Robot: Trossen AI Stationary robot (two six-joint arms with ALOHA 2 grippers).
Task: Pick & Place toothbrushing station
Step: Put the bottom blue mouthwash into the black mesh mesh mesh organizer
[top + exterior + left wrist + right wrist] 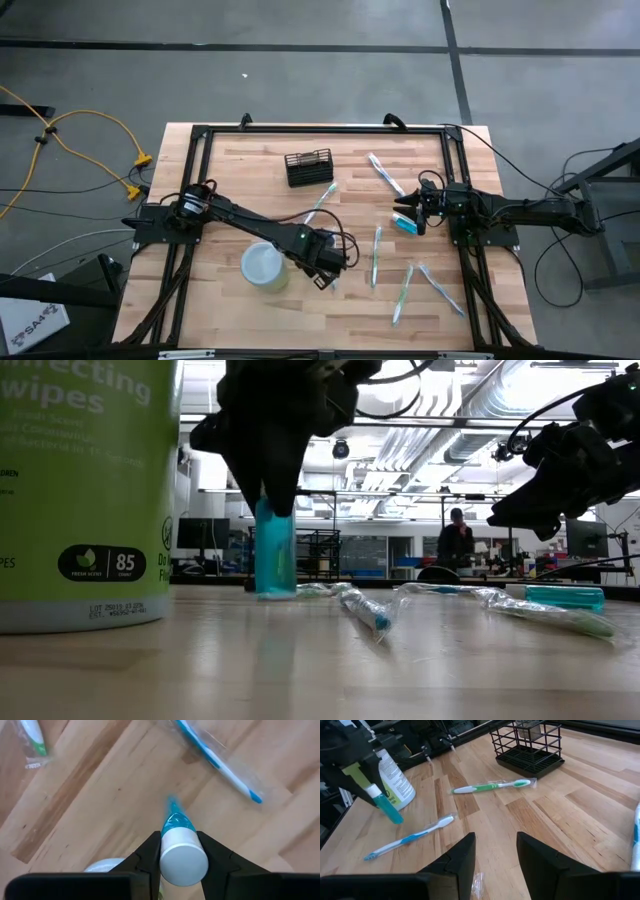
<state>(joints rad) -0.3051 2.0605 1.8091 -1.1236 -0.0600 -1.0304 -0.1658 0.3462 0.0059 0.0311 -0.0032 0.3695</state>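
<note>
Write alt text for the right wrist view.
The left gripper holds a teal toothpaste tube upright just above the wooden table beside a wipes canister. Two wrapped toothbrushes lie nearby, and the black wire holder stands beyond; the right gripper is open.

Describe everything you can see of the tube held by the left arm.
The toothpaste tube is teal-blue with a round white cap. The left gripper is shut on it at the cap end, one dark finger on each side. The tube hangs nearly upright, crimped end down just above the wooden table, beside the wipes canister. A wrapped blue toothbrush lies near it, not touching.
</note>
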